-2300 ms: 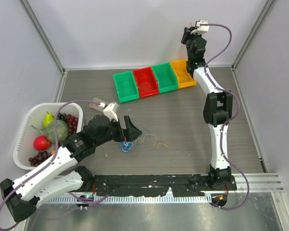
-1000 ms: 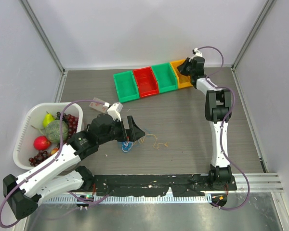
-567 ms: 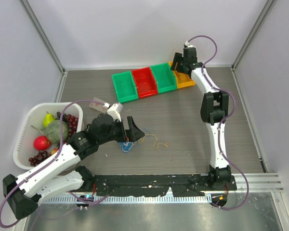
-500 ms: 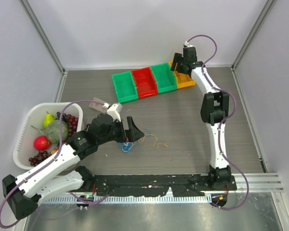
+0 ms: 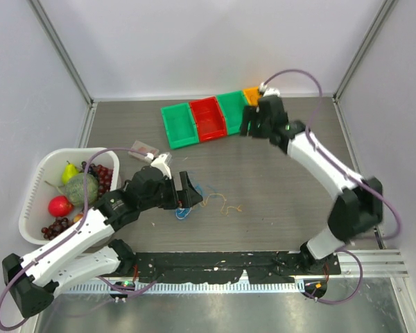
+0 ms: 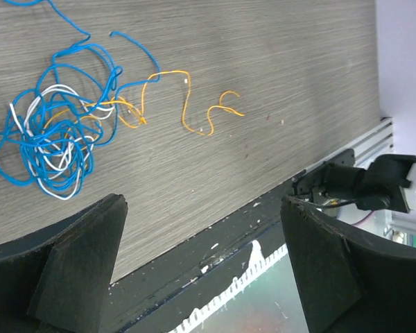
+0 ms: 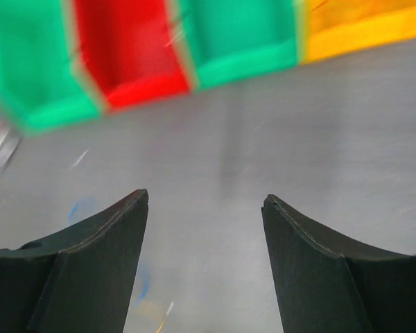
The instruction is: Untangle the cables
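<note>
Tangled cables (blue, white, orange strands) on table, upper left of left wrist view, left gripper jaws spread wide, empty, right gripper likewise open, empty, below coloured bins.

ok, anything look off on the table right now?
Only the cables: blue and white balled into one knot, the orange one caught in it and trailing out to the side. Nothing looks spilled or damaged.

The cables lie in a loose blue-white-orange tangle, one orange end trailing out.
</note>
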Action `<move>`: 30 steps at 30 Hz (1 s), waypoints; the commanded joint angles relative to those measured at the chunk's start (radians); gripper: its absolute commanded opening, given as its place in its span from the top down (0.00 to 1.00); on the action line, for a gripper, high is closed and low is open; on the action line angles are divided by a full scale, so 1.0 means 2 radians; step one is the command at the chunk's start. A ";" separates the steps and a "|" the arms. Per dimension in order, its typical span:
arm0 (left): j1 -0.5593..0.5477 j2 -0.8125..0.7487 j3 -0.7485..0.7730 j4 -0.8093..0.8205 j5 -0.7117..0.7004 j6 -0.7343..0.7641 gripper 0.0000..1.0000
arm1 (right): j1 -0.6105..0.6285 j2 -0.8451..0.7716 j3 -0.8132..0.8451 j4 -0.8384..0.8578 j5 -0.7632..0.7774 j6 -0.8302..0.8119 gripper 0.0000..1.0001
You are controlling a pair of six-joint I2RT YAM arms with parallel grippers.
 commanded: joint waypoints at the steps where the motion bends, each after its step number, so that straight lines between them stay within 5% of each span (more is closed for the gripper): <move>1: 0.002 0.038 0.003 0.016 -0.031 -0.008 0.05 | 0.100 -0.134 -0.180 0.078 -0.022 0.041 0.29; 6: 0.002 0.089 0.004 0.044 -0.058 -0.018 0.16 | 0.185 -0.257 -0.351 0.093 -0.034 0.099 0.31; 11: 0.001 0.122 -0.024 0.123 -0.055 -0.027 0.16 | 0.211 -0.359 -0.447 0.064 -0.014 0.262 0.29; 14: 0.002 0.135 -0.040 0.166 -0.046 -0.032 0.13 | 0.212 -0.398 -0.511 0.125 -0.057 0.381 0.27; 20: 0.001 0.186 -0.037 0.217 0.008 -0.044 0.21 | 0.238 -0.398 -0.622 0.316 -0.058 0.514 0.28; 30: -0.002 0.206 -0.050 0.216 0.004 -0.090 0.22 | 0.301 -0.316 -0.665 0.416 0.069 0.651 0.37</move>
